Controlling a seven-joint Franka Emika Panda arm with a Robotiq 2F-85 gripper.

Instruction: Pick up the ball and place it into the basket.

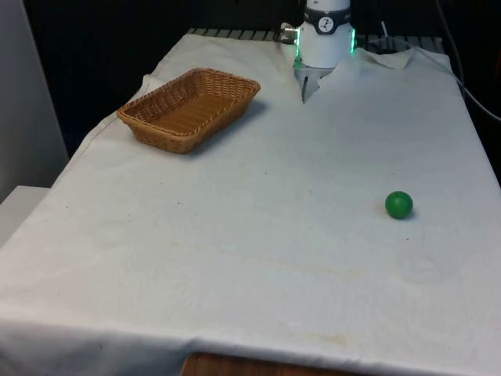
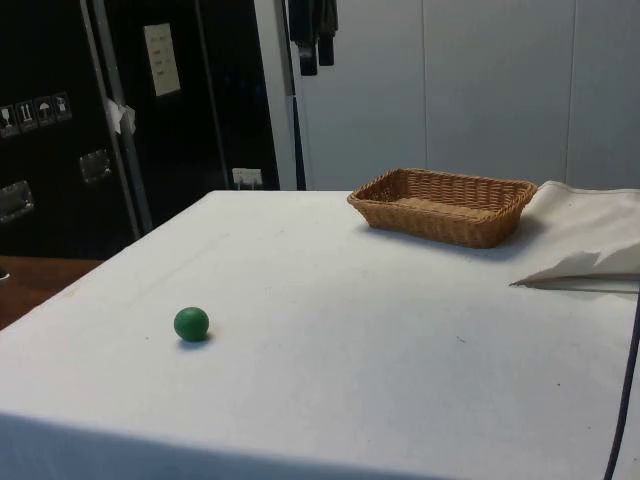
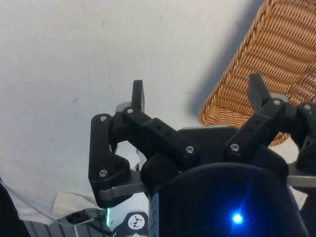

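Gripper (image 3: 197, 96) fingers stand wide apart and hold nothing, high above the white cloth (image 1: 258, 235) beside the wicker basket (image 1: 188, 108). Ball (image 1: 398, 204), green, rests on the cloth well apart from the basket, toward the front view's right and nearer the camera.

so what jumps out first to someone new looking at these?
Probably the green ball, a lone spot of colour on the white cloth at the front view's right, near the table's front. Next the wicker basket, empty, toward the far end at the front view's left. The tool hangs open high above the cloth, beside the basket, far from the ball.
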